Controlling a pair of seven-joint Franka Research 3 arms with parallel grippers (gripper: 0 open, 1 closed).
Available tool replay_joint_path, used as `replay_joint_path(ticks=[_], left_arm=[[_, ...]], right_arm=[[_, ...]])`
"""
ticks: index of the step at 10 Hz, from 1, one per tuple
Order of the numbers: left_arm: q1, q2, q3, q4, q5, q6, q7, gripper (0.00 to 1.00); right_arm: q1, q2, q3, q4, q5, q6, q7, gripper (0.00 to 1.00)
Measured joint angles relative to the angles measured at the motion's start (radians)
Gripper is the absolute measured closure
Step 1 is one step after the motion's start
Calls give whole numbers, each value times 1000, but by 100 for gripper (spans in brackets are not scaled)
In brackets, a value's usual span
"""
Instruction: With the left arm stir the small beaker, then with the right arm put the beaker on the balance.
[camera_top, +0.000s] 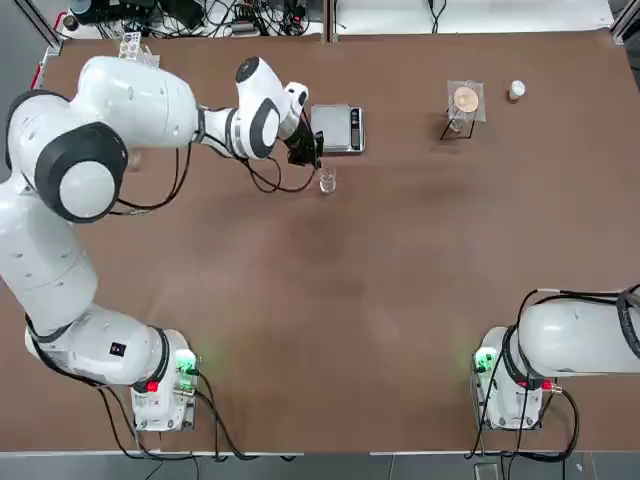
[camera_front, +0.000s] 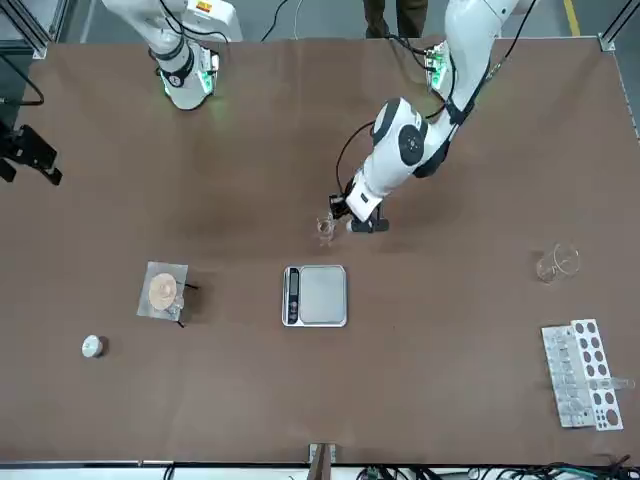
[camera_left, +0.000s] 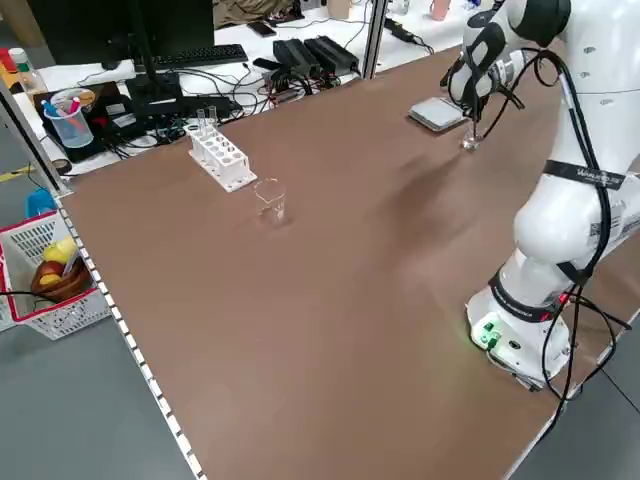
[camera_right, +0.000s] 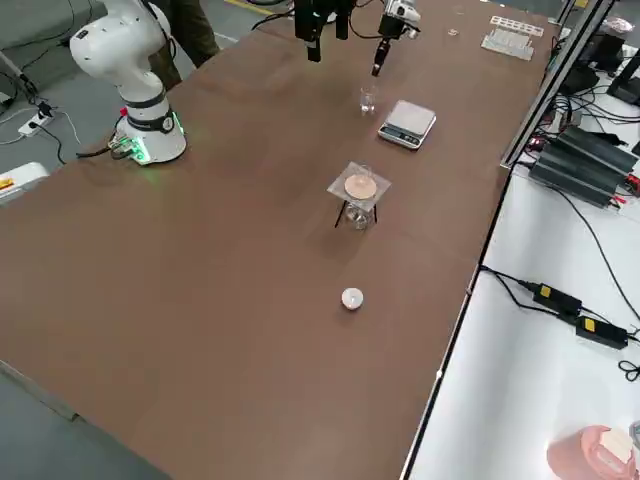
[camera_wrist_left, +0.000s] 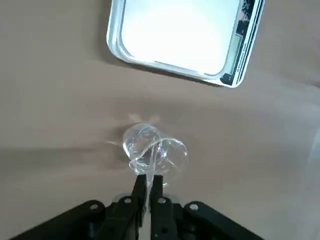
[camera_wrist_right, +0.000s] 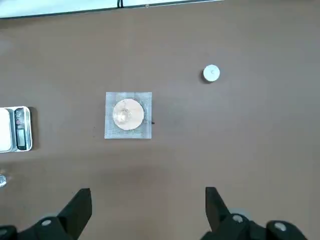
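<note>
Left pincer (camera_wrist_left: 148, 187) pinches a thin stirring stick in the small beaker (camera_top: 327, 182), upper middle; stirring underway; scale (camera_top: 337, 128) bare; right pincer (camera_wrist_right: 147, 210) open, waiting.

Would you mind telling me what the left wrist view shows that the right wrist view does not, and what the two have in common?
Only the left wrist view shows the left gripper, fingers closed on a thin glass rod dipping into the tiny clear glass beaker beside the scale. Only the right wrist view shows the right gripper open above bare table, a square wire-mesh stand with a round tan disc and a small white round cap. Both show the flat grey scale with the silver plate on the brown table.
</note>
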Motion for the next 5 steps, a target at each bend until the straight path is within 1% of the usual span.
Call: replay_joint_path(ticks=[5], left_arm=[[-2, -85, 0, 1, 6, -85, -59, 92]], right_arm=[[-2, 0, 0, 0, 0, -21, 0, 0]])
